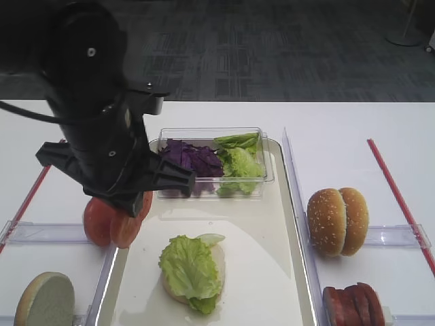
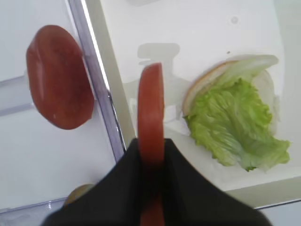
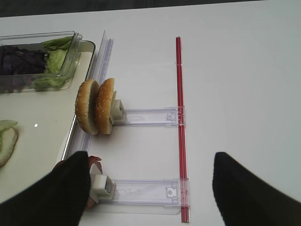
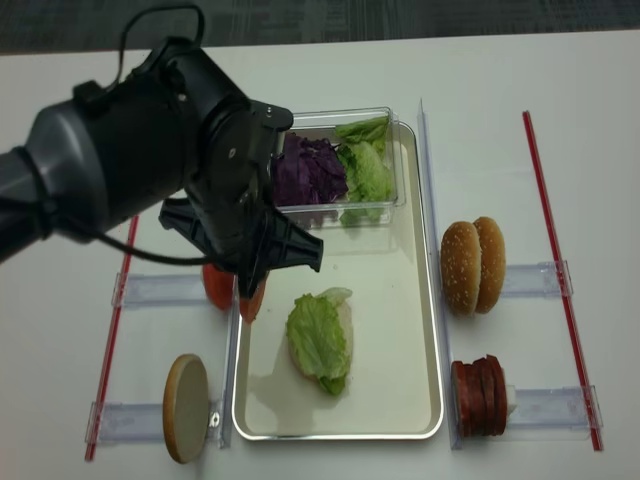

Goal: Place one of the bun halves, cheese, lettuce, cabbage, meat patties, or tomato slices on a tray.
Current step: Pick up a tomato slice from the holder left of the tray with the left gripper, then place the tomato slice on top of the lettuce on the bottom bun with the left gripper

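At the near left corner of the table one bun half [image 1: 44, 299] stands on its edge in a clear holder, its pale cut face toward the camera. At the near right the meat patties [image 1: 353, 303] stand together in another holder. Between them lies the tray [image 1: 272, 285], and on its near part a bun half lies flat with a leaf of lettuce [image 1: 188, 266] on top.

A little farther, the left gripper [image 2: 151, 155] hangs over the left rim of the tray. Its jaws are closed narrow on one of the tomato slices [image 2: 151, 113], which it holds upright, edge down, above the tray floor and just beside the lettuce. Another piece of tomato [image 1: 98, 222] stands outside the tray, next to the rim.

On the right side two bun halves [image 1: 337, 221] stand side by side in their holder. The right gripper [image 3: 150, 186] hovers above the table near them, its dark fingers [image 3: 249, 188] wide apart and holding nothing.

At the far end of the tray a clear box [image 1: 211, 132] contains purple cabbage [image 1: 192, 158] and more green leaves.
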Robot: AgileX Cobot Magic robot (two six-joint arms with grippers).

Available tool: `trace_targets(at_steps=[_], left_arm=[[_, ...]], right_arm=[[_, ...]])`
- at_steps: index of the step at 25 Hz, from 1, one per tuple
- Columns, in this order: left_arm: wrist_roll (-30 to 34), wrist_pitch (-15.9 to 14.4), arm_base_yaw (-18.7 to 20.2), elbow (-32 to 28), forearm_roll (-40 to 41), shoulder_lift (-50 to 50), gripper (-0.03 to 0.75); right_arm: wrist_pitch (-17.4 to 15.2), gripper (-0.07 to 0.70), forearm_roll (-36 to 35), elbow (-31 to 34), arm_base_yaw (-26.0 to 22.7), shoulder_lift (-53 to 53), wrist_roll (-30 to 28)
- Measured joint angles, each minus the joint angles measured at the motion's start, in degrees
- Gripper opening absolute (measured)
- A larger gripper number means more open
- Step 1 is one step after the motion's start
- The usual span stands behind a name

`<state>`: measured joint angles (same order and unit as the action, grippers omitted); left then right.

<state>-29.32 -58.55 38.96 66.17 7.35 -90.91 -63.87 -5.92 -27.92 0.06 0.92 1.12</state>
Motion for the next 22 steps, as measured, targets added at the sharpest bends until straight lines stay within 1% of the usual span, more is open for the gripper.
trace_targets(at_steps=[3, 5, 9, 11, 14, 16, 18, 21, 22], left_arm=[[0.00, 2.63, -0.22, -3.35, -2.69, 3.32, 0.057], [1.02, 4.11, -1.34, -5.11, -6.09, 4.66, 0.057], [6.47, 7.10, -4.77, -7.77, -15.28, 6.11, 0.057], [10.11, 9.77, -6.40, -9.85, -20.71, 6.94, 0.057], [17.26, 12.25, -8.43, -13.10, -28.95, 7.64, 0.057], [22.89, 13.26, -9.78, -15.35, -35.41, 7.68, 0.057], [29.90, 14.52, -11.15, -17.95, -43.48, 7.68, 0.057], [43.83, 15.74, -13.47, -21.74, -58.33, 7.89, 0.057], [47.60, 15.98, -14.30, -22.84, -63.18, 7.89, 0.057]], right_arm=[[0.00, 0.560, 0.00, 0.00, 0.00, 0.00, 0.00], [0.00, 0.560, 0.00, 0.00, 0.00, 0.00, 0.00], [0.00, 0.560, 0.00, 0.00, 0.00, 0.00, 0.00], [0.00, 0.560, 0.00, 0.00, 0.00, 0.00, 0.00], [0.00, 0.560, 0.00, 0.00, 0.00, 0.00, 0.00], [0.00, 0.560, 0.00, 0.00, 0.00, 0.00, 0.00], [0.00, 0.560, 0.00, 0.00, 0.00, 0.00, 0.00], [0.00, 0.560, 0.00, 0.00, 0.00, 0.00, 0.00], [0.00, 0.560, 0.00, 0.00, 0.00, 0.00, 0.00]])
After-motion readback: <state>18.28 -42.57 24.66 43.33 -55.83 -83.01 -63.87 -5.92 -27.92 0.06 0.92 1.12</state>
